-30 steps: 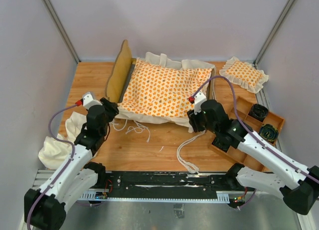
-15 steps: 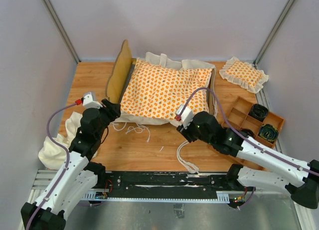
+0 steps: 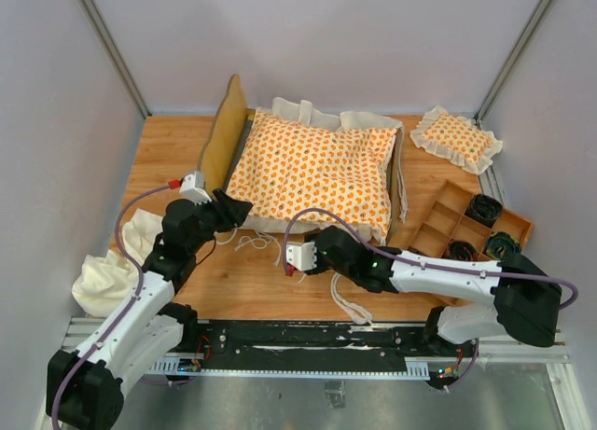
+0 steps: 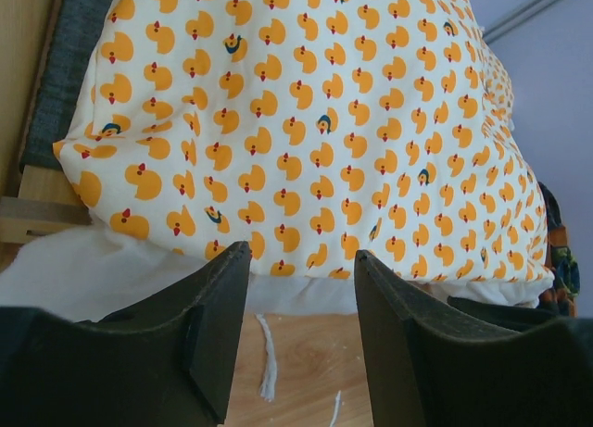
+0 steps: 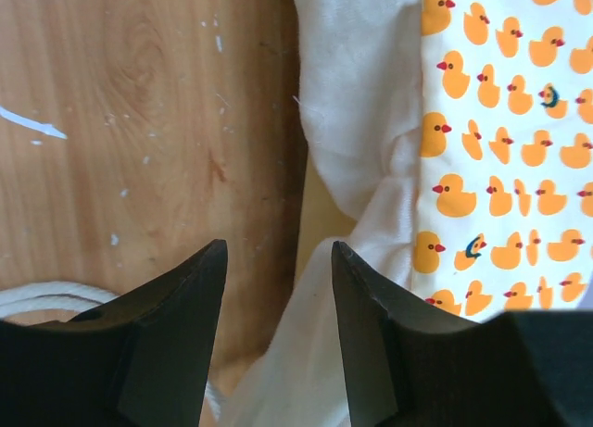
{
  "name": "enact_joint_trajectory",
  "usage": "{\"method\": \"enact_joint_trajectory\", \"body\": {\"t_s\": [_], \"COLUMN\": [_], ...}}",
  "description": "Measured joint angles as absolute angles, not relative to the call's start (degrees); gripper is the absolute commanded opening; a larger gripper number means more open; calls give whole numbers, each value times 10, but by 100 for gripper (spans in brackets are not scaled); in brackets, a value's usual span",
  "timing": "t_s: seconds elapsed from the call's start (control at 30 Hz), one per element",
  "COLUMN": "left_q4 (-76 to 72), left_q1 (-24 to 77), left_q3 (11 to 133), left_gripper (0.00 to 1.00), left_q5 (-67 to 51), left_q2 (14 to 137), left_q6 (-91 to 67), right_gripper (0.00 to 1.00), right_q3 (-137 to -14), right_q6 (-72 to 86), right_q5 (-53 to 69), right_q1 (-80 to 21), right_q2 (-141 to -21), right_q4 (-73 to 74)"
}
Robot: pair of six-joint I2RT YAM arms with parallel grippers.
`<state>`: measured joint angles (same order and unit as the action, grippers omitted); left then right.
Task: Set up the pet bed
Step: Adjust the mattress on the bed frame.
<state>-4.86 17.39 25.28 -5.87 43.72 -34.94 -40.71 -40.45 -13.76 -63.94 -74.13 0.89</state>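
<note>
The pet bed's light-wood frame, headboard at the left, carries the duck-patterned cushion with its cream ruffle hanging over the near edge. My left gripper is at the cushion's near-left corner, open and empty. Its wrist view shows the gripper facing the cushion, with the grey base at the left and a tie string on the table below. My right gripper is at the middle of the near edge, open. In its wrist view the gripper straddles the ruffle without pinching it.
A small duck-patterned pillow lies at the back right. A compartmented wooden tray with dark items stands at the right. A plain cream cloth is heaped at the near left. A white cord loops near the front.
My right arm has swung left from the cushion's near-right corner to the middle of its near edge, its jaws wider. My left gripper has shifted right toward the near-left corner.
</note>
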Motion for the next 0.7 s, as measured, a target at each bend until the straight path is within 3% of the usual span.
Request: {"method": "enact_joint_trajectory", "body": {"t_s": [0.47, 0.53, 0.63, 0.7], "left_q4": [-105, -111, -120, -121], "left_q1": [174, 174, 174, 174], "left_q3": [246, 246, 247, 248], "left_gripper": [55, 55, 56, 56], "left_q5": [-7, 5, 25, 39], "left_q2": [534, 546, 564, 577], "left_q6": [-335, -333, -328, -321], "right_gripper": [43, 34, 6, 0], "right_q3": [-407, -407, -407, -410], "right_q6": [-522, -526, -530, -529], "right_q5": [-182, -184, -185, -185], "right_q1": [-587, -576, -570, -570], "right_q2": [-749, -754, -765, -765], "right_q4": [-46, -48, -41, -21]}}
